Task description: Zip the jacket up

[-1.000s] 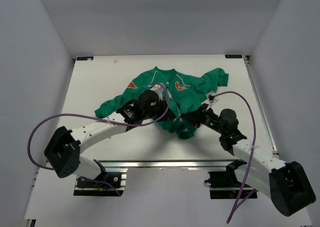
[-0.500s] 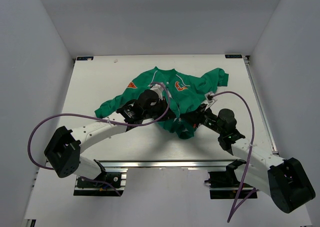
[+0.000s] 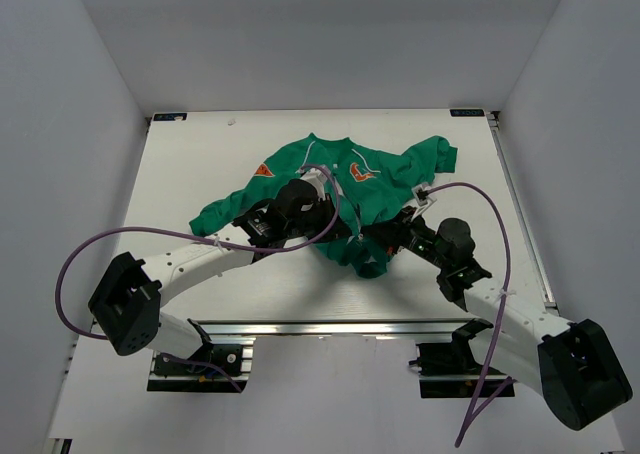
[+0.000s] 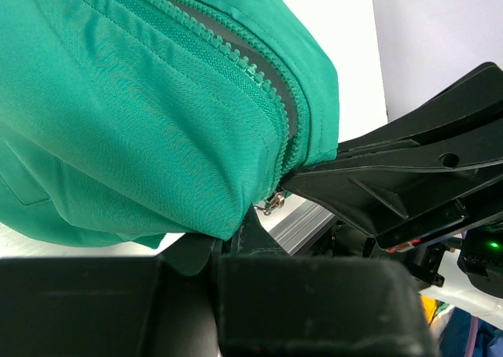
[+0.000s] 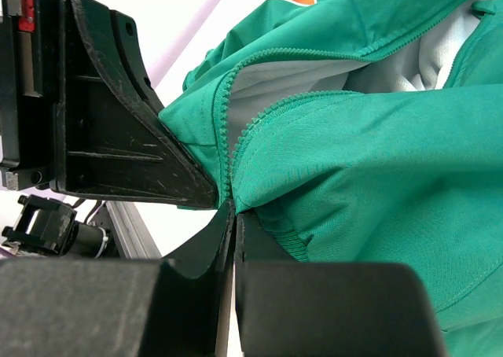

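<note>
Nearest, the two tools meet at the near hem of the jacket [image 3: 390,184]. The left tool [image 4: 236,233] is pressed together, pinching green fabric at the foot of the zip [image 4: 263,90]. The right tool [image 5: 233,214] is pressed together on the hem just right of it. Beyond them the zip's two rows of teeth part, showing pale lining [image 5: 291,78]. The jacket lies crumpled mid-table [image 3: 200,144], collar far, orange chest logo [image 3: 362,172] facing up.
</note>
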### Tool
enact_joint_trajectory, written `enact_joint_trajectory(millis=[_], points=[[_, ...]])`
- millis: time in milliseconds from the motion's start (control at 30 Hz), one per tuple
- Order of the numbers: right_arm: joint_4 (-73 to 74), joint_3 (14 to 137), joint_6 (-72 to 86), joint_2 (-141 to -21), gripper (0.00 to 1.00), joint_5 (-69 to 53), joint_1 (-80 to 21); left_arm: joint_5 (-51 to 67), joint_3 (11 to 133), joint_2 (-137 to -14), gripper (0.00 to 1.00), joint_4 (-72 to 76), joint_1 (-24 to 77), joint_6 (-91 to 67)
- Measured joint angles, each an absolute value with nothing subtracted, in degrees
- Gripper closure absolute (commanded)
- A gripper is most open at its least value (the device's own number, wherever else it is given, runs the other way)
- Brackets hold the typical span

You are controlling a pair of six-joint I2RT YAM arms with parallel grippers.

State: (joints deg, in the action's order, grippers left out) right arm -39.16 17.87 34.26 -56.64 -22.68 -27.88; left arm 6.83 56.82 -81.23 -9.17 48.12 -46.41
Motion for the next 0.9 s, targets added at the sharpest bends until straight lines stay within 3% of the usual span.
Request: enact_joint_trajectory(millis=[900], points=[[-41.41,17.87,37.45,-57.39,1.00,-20.01,-28.29,6.90,56.82,-81.23,1.00,-8.95,48.12,-46.33]])
